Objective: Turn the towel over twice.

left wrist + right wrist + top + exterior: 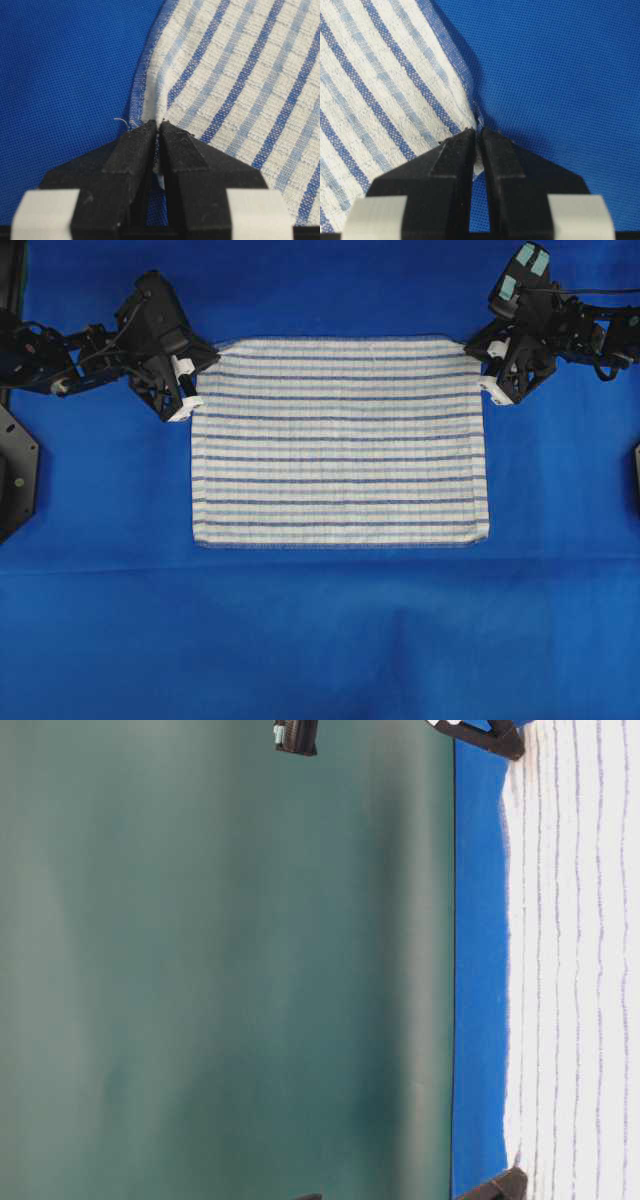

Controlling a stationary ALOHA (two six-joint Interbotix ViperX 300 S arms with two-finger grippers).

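Altogether one towel (340, 440), two grippers and one blue table covering (320, 640) are in sight. Seen from overhead, the striped white towel lies spread flat as a single rectangle slightly above the middle of the covering, its long edges running from nine o'clock to three o'clock. The left gripper (196, 380) sits at the towel's ten o'clock corner and the right gripper (484, 366) at its two o'clock corner. From the left wrist camera, the left gripper (158, 131) has its jaws drawn narrow, pinching a small raised fold of the towel (240, 75) right at its hemmed edge, with bare covering (65, 75) lying toward nine o'clock. From the right wrist camera, the right gripper (476, 136) is likewise pressed nearly together on the corner tip of the towel (380, 90), and open covering (560, 70) stretches toward one o'clock. The two lower corners, at seven and five o'clock in the overhead view, lie free and flat, and the six o'clock edge runs straight. A broad band of bare covering opens toward six o'clock, narrower strips flank the towel at nine and three o'clock, and a thin strip lies past the twelve o'clock edge. In the table-level view the towel (570, 970) lies flat on the covering (478, 970), with a dark gripper tip at each far corner.
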